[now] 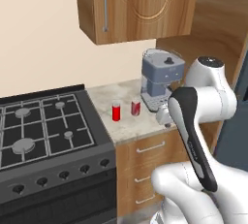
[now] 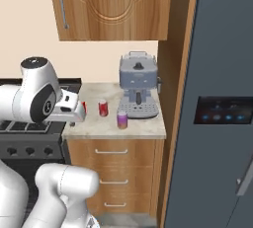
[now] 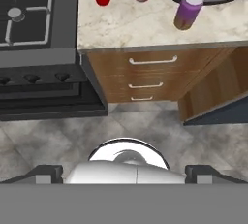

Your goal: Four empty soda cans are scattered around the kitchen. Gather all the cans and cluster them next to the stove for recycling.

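Gripper [image 3: 124, 173]: fingers wide apart, holding nothing.
Cans: red can [image 1: 116, 111], pink-red can [image 1: 136, 107], lilac can [image 2: 122, 119] on counter [image 1: 127, 128] beside stove [image 1: 43, 126].

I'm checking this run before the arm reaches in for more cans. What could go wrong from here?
The red can, reddish-pink can and purple can stand close together on the counter, so the open gripper setting another down could topple one. The purple can sits just in front of the coffee machine, leaving tight clearance there.

A reddish-pink soda can [image 2: 103, 108] and a pale pink-lilac soda can [image 2: 122, 119] stand upright on the marble table [image 2: 148, 128], near the grey-blue coffee machine [image 2: 139, 86].
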